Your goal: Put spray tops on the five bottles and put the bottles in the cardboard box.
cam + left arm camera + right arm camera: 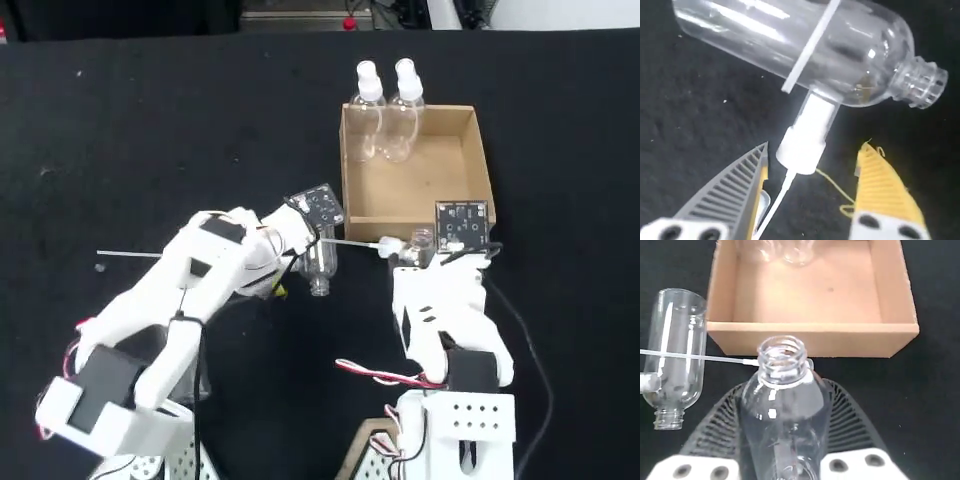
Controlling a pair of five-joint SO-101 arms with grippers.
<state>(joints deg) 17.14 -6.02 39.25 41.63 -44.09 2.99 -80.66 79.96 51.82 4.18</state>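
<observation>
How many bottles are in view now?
4. Two bottles with spray tops stand in the box at its far wall; one lies uncapped on the table by the left gripper; one stands in the right gripper. A fifth may be hidden.

Two capped bottles (367, 120) in box (440, 180), uncapped bottle (320, 262) lying

Table (120, 120): black cloth w/ a few pale specks. Cardboard box (440, 180) was plain tan-brown. Boxed bottles (365, 125) were clear, their spray tops (369, 80) white. Arms (200, 270) white; wires (370, 374) red + white. Left gripper (815, 150): one finger (735, 190) grey, other yellow, both ribbed. Loose spray top (805, 145) white, lying bottle (805, 45) clear. Right gripper (787, 390) fingers (715, 425) were black, ribbed; held bottle (785, 410) clear.
</observation>
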